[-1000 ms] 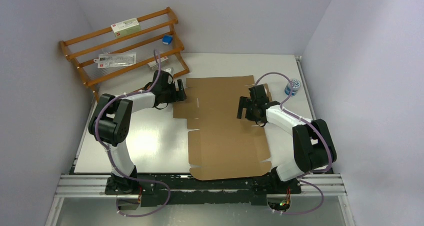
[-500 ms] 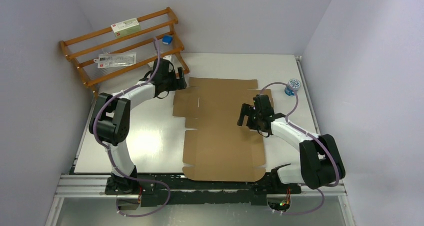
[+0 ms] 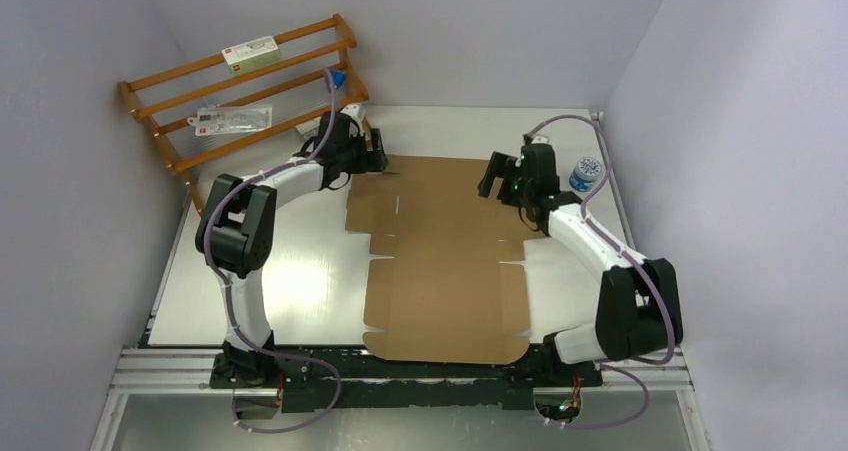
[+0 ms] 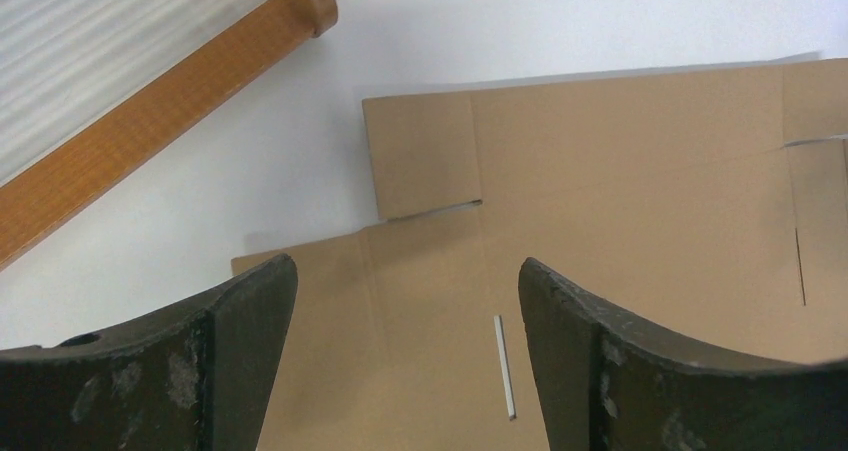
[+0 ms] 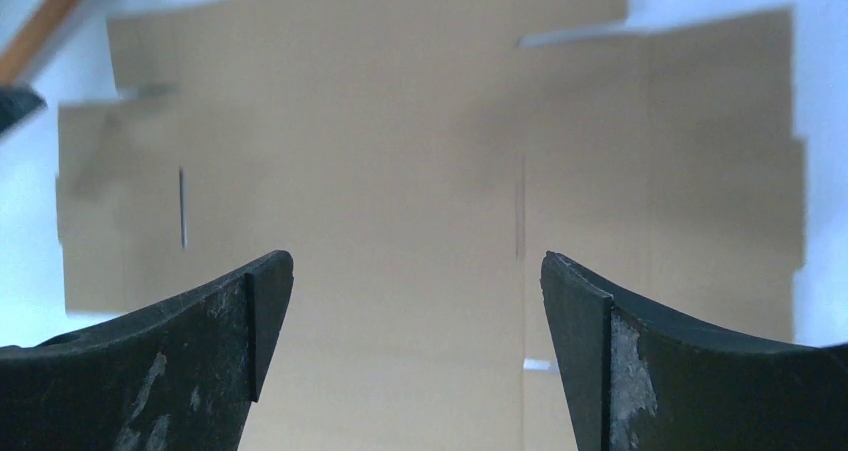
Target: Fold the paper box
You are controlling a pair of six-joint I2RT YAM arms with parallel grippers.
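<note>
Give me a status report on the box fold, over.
Left gripper and right gripper open, empty, at the sheet's far corners. Paper box flat, unfolded. Wooden rack close on the left side; nothing on the cardboard.

A wooden rack (image 4: 150, 121) stands far-left, perhaps a bottle (image 3: 585, 172) far-right.
</note>
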